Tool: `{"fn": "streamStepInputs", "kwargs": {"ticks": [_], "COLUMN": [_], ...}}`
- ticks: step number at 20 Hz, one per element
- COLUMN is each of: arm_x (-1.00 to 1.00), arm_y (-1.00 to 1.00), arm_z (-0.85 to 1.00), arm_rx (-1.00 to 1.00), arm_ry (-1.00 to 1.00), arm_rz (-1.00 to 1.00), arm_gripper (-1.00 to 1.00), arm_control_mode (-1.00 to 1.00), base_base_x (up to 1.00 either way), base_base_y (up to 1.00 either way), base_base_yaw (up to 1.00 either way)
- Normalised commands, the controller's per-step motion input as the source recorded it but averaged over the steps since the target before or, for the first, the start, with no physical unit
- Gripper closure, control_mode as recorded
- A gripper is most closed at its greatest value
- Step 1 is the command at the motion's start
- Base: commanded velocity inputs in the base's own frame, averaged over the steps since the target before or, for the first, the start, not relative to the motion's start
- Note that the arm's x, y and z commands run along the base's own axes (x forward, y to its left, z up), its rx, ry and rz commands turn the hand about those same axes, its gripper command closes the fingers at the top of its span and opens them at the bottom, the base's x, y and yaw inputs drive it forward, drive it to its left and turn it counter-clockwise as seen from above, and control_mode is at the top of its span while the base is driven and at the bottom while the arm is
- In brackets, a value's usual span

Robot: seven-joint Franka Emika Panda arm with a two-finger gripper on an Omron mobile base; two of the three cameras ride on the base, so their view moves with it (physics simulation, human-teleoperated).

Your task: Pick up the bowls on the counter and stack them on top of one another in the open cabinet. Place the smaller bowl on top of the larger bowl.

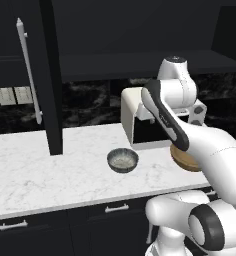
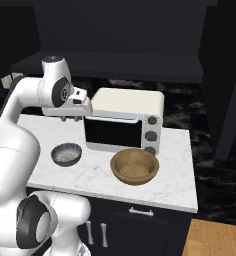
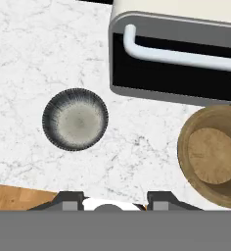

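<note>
Tool [image 2: 69, 118] hangs above the counter [image 2: 175, 190]; whether its fingers stand apart or together cannot be told. Two bowls sit on the counter, both empty: the smaller bowl [image 3: 75, 119] left of the toaster oven [image 2: 125, 122], the larger bowl [image 2: 134, 166] in front of it. The left base view shows the open cabinet's door [image 1: 51, 75] with its silver handle [image 1: 29, 70].

The white marble worktop [image 1: 50, 170] is evenly and brightly lit; the black wall cabinet [image 1: 115, 30] above it is left dim. Soft shadows, no glare or blur are seen.
</note>
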Motion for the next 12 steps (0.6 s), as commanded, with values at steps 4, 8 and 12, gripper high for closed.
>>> {"fn": "streamStepInputs", "kwargs": {"ticks": [4,8,12], "arm_x": [-0.12,-0.12,0.15], "arm_y": [0.00,0.06,0.48], "arm_z": [-0.12,-0.63,-1.00], "arm_rx": [0.00,0.00,0.18], "arm_ry": [0.01,0.13,0.13], "arm_rz": [0.00,-0.07,-0.06], "arm_gripper": [-1.00,-1.00,-1.00], "arm_control_mode": [-1.00,-1.00,-1.00], "base_base_x": [0.00,0.00,0.00], "base_base_y": [0.00,0.00,0.00], "base_base_yaw": [0.00,0.00,0.00]}}
